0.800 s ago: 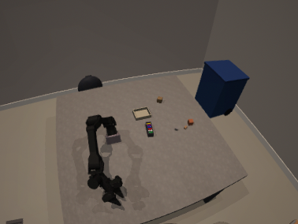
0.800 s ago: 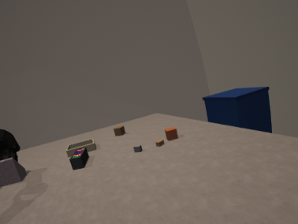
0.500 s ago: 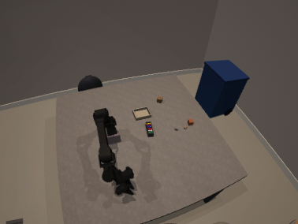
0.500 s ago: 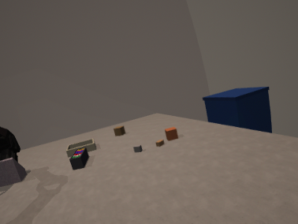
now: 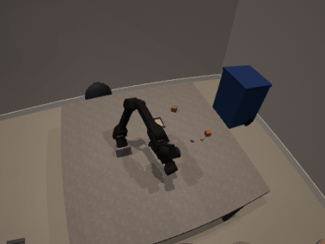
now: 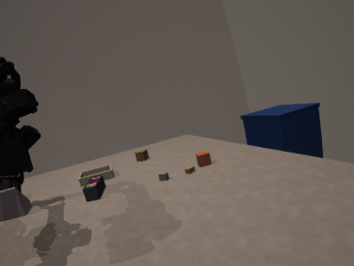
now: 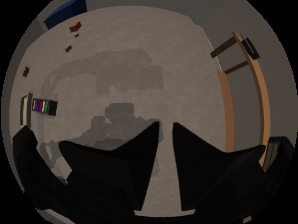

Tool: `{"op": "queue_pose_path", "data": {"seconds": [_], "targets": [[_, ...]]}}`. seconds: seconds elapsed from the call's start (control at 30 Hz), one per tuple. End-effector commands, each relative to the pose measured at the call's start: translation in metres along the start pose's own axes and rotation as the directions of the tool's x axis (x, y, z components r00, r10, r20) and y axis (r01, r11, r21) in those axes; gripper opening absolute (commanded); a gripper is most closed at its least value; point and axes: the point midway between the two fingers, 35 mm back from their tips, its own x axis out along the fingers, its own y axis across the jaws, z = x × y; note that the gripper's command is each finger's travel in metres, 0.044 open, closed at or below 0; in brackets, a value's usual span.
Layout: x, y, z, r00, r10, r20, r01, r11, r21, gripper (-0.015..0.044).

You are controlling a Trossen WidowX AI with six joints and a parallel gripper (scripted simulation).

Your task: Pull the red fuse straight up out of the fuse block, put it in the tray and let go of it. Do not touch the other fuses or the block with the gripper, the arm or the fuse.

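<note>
The dark fuse block (image 6: 94, 188) (image 7: 42, 106) holds a row of small coloured fuses and stands right in front of the shallow beige tray (image 6: 95, 174) (image 7: 23, 109) (image 5: 160, 122). The red fuse can be picked out among the others. In the top view the arm hides the block. My gripper (image 5: 170, 168) (image 7: 165, 125) is slightly open with nothing between its fingers. It hangs high over bare table, well away from the block, which lies at the far left of the wrist view.
A tall blue box (image 5: 242, 94) (image 6: 286, 128) stands at the table's far right corner. An orange cube (image 5: 208, 132) (image 6: 203, 158), a brown cube (image 5: 174, 108) (image 6: 141, 155) and two tiny blocks (image 6: 163, 176) (image 6: 189, 169) lie beyond the tray. The arm's base (image 5: 123, 150) is nearby.
</note>
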Motion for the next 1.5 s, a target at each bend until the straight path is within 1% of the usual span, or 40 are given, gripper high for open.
{"op": "queue_pose_path", "data": {"seconds": [0.0,0.1,0.23,0.43,0.5,1.47], "targets": [[0.007,0.065,0.030,0.993,0.093,-0.071,-0.092,0.995,0.027,0.0061],[0.012,0.119,0.045,0.977,0.158,-0.140,-0.152,0.987,0.052,0.0061],[0.015,0.192,0.054,0.942,0.230,-0.243,-0.213,0.973,0.093,0.0061],[0.009,0.298,0.041,0.861,0.301,-0.411,-0.255,0.953,0.163,0.0061],[0.007,0.319,0.035,0.839,0.309,-0.447,-0.256,0.950,0.177,0.0061],[0.027,0.322,0.028,0.837,0.310,-0.451,-0.256,0.950,0.178,0.0061]]}}
